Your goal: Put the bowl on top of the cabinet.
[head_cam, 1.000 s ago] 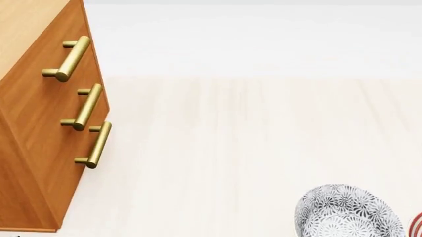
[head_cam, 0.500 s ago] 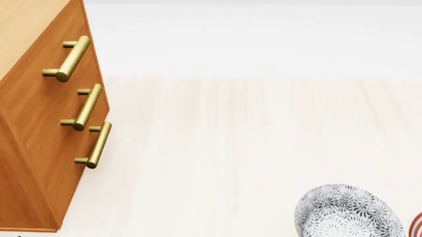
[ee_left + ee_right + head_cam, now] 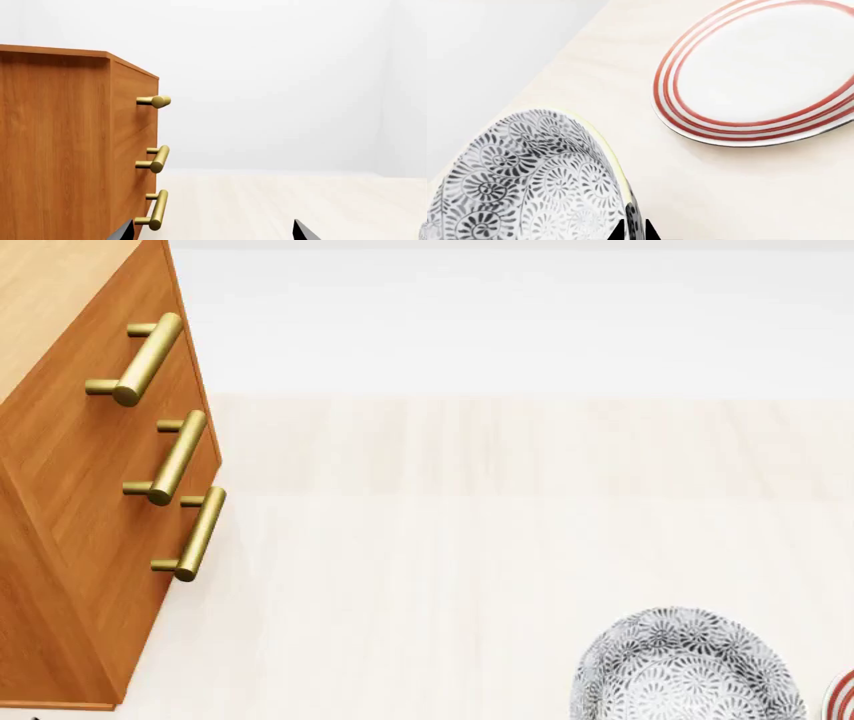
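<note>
The bowl point(image 3: 687, 665) sat at the lower right of the head view, on the pale surface point(image 3: 467, 540), with the red-ringed plate point(image 3: 843, 695) showing only as a sliver at the right edge beside it. The cabinet point(image 3: 80, 500) filled the left of that frame, well apart from the bowl, its three brass handles point(image 3: 167, 455) facing the open floor area.

In the right wrist view the right gripper point(image 3: 632, 231) showed only dark tips at the bottom centre, drawn close together at the bowl's pale rim. They appeared to be clamped on the rim wall, though the contact itself was cut off by the frame edge, so this is probable, not confirmed.

In the left wrist view the left gripper point(image 3: 210, 231) showed two dark tips well apart at the bottom of the frame, holding nothing, with the cabinet's front corner ahead.

Judgement: the step in hand was securing and lifting the bowl. To do it well, the rim grip should be firm before raising, the bowl kept level, lifted clear above the cabinet's top edge, then carried across and lowered flat, well inside the edges.
</note>
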Controlling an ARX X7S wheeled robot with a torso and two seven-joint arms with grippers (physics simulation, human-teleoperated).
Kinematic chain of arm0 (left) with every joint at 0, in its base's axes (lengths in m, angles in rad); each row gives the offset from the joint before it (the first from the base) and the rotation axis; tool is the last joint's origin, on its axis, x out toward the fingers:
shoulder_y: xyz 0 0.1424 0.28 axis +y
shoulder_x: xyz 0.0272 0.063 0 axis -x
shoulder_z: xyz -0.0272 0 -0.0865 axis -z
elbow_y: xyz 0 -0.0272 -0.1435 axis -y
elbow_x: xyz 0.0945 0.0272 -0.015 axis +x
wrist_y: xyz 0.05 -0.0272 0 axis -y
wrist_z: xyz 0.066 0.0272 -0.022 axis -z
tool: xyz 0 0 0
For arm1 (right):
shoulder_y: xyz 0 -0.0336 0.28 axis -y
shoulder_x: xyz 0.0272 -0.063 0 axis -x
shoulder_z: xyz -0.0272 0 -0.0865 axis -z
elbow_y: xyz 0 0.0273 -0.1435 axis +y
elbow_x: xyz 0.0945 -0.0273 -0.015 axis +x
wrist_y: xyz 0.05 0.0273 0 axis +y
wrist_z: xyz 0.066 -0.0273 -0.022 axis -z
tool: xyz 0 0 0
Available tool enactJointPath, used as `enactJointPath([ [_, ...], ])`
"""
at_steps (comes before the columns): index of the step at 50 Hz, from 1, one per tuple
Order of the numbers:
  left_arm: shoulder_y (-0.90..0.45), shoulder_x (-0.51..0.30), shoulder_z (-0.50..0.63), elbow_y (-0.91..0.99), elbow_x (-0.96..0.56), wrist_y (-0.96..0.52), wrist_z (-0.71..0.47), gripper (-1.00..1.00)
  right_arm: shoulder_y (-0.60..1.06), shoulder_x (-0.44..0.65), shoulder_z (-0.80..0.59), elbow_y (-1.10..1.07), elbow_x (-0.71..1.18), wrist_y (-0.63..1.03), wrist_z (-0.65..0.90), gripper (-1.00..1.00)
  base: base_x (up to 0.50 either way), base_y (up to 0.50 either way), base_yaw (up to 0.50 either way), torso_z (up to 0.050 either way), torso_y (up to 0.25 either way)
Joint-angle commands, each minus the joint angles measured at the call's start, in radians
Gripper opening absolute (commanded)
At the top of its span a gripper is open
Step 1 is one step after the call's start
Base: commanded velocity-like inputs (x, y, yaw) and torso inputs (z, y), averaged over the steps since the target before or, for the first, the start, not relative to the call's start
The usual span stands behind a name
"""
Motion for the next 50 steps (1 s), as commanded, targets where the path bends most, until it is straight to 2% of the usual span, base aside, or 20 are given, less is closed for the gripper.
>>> enactJointPath([
  [1,0.001,-0.003,0.002,0.000,-0.002,0.005,-0.004,1.00,-0.011,-0.003,-0.007,-0.009,0.006,-0.009,-0.002,-1.00,0.00,0.00,0.00,0.000,0.000],
  [9,-0.006,-0.003,0.003,-0.006,-0.003,0.000,-0.008,1.00,-0.038,0.009,-0.036,-0.074,-0.013,-0.019,-0.043,-1.00,0.00,0.00,0.00,0.000,0.000],
  [11,-0.017,0.000,0.005,-0.016,-0.009,-0.010,-0.007,1.00,-0.068,0.004,-0.038,-0.125,-0.094,-0.067,-0.001,-1.00,0.00,0.00,0.00,0.000,0.000],
  [18,-0.021,-0.004,0.008,-0.014,-0.025,-0.021,-0.003,1.00,-0.066,0.023,-0.046,-0.161,-0.077,-0.043,0.000,-1.00,0.00,0.00,0.00,0.000,0.000],
  [31,-0.036,-0.002,0.010,-0.017,-0.045,-0.058,-0.011,1.00,-0.078,0.057,-0.079,-0.305,-0.177,-0.029,0.081,-1.00,0.00,0.00,0.00,0.000,0.000],
  [41,-0.042,-0.018,0.032,0.013,-0.057,-0.125,-0.006,1.00,-0.061,0.091,-0.107,-0.352,-0.227,0.021,0.132,-1.00,0.00,0.00,0.00,0.000,0.000],
  [50,-0.047,-0.033,0.035,0.019,-0.129,-0.139,0.030,1.00,-0.041,0.119,-0.145,-0.436,-0.273,0.079,0.187,-1.00,0.00,0.00,0.00,0.000,0.000],
])
